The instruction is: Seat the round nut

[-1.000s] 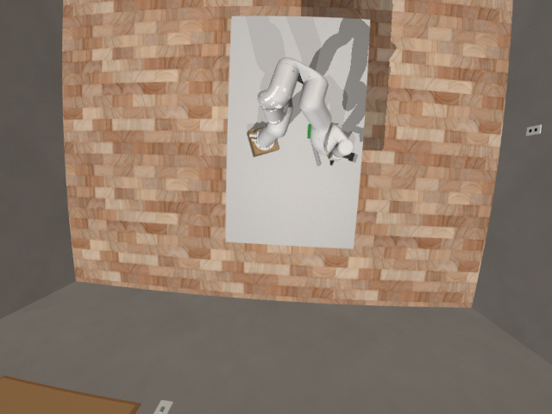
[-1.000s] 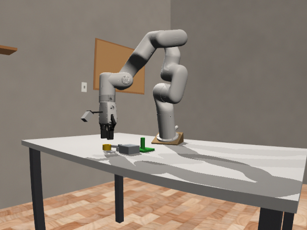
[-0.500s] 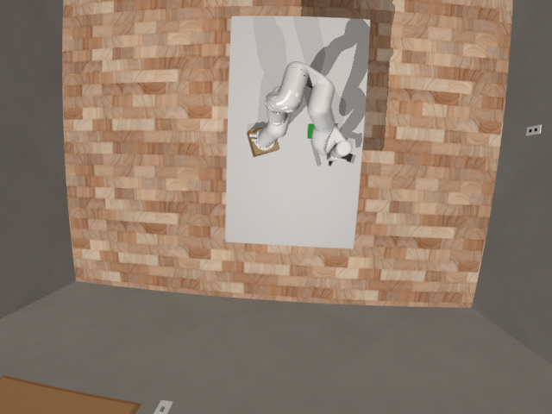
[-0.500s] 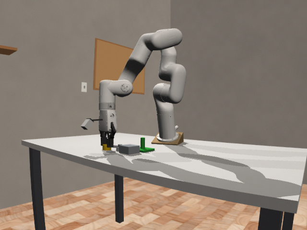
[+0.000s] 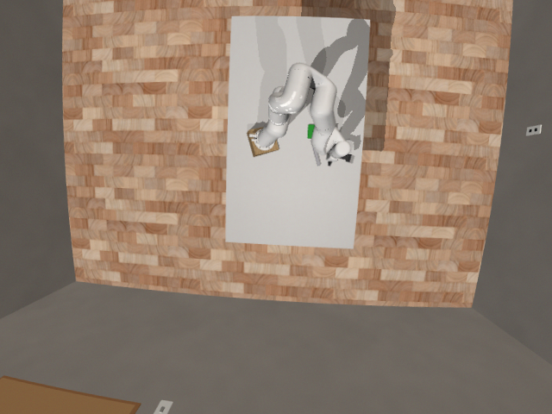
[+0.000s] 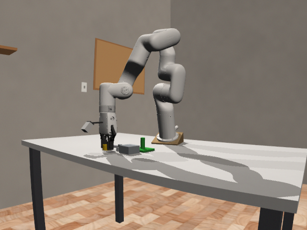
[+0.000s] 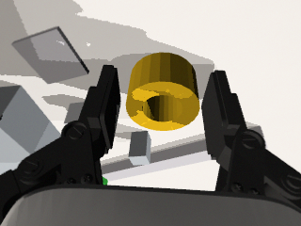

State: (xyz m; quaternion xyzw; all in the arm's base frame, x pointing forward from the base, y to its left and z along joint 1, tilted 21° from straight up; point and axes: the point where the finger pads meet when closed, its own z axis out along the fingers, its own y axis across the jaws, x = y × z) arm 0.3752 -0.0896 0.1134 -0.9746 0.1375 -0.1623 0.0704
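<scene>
The round nut (image 7: 162, 91) (image 6: 105, 146) is a yellow ring lying flat on the white table (image 6: 223, 163) (image 5: 290, 214). My gripper (image 7: 162, 86) (image 6: 107, 147) (image 5: 329, 161) is open and low at the table, one black finger on each side of the nut, with a small gap on both sides. The round peg (image 6: 142, 142) is a green upright post on a flat green base (image 6: 148, 149); it stands to the right of the nut, apart from it. In the overhead view only a bit of the peg's green (image 5: 310, 130) shows beside the arm.
A grey block (image 6: 128, 148) (image 7: 19, 118) lies between the nut and the green peg. A thin grey bar (image 7: 183, 150) with a small grey cube (image 7: 140, 147) lies just behind the nut. The arm's wooden mount (image 6: 180, 138) (image 5: 256, 149) stands behind the peg.
</scene>
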